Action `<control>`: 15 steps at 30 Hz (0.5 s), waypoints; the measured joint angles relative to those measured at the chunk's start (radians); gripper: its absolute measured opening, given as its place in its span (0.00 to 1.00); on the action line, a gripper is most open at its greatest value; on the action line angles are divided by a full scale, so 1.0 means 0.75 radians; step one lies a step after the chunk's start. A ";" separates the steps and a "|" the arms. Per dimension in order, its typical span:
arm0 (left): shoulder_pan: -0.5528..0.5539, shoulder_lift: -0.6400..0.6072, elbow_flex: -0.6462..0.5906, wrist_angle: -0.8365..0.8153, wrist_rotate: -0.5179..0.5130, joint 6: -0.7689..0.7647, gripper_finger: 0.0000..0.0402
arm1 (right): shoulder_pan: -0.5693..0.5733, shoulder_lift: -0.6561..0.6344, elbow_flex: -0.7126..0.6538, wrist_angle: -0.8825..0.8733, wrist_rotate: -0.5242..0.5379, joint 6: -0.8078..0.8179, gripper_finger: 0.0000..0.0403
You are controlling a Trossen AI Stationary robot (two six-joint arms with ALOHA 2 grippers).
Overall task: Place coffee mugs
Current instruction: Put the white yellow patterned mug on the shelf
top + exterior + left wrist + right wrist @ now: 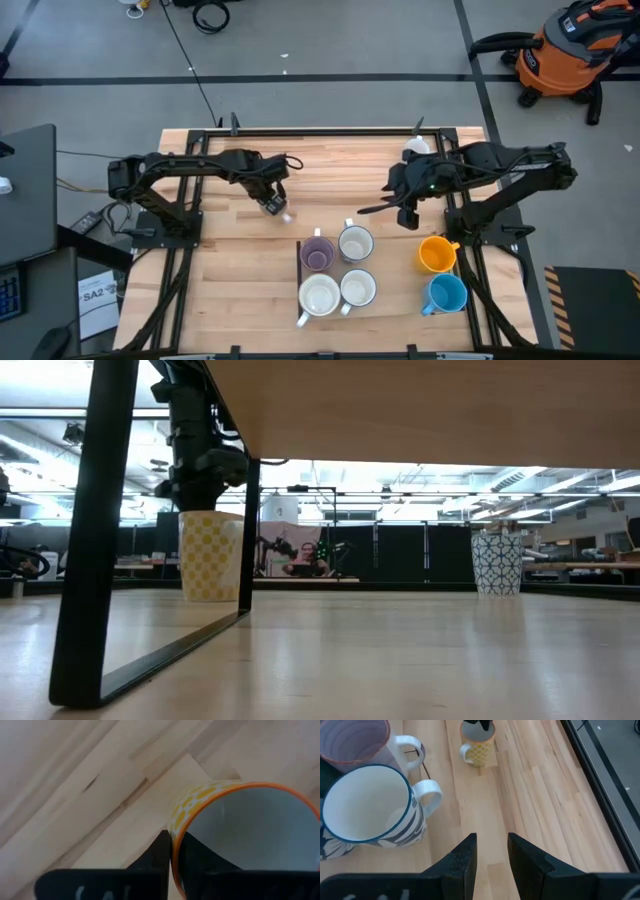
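My left arm at the yellow mug

My left fingers [172, 857] pinch the yellow-patterned mug's [240, 830] rim; my right fingers [490, 857] hover open above the tabletop [540, 795].

Orange shop vacuum [572, 52] — floor, wooden table [230, 270], monitor [25, 190]

A robotics lab or workshop — the wooden table [250, 250] stands on a grey concrete floor [330, 50] marked with dark tape lines, with an orange shop vacuum [565, 50] at the far right and loose cables [210, 15] nearby. Beyond the table, the low view shows an open hall with ceiling strip lights [450, 475], black partitions [400, 555] and workbenches — another robot rig [300, 555] among them.
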 joint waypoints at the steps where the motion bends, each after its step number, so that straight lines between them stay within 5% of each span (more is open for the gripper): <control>1: 0.000 0.000 0.000 0.002 0.000 0.020 0.07 | 0.000 -0.008 0.000 -0.003 0.000 0.000 0.29; 7: 0.001 0.000 0.105 -0.085 -0.002 0.144 0.09 | 0.000 -0.077 0.000 -0.068 -0.004 0.016 0.29; 15: 0.001 0.000 0.450 -0.247 -0.007 0.403 0.08 | 0.000 -0.158 0.000 -0.161 0.000 0.084 0.29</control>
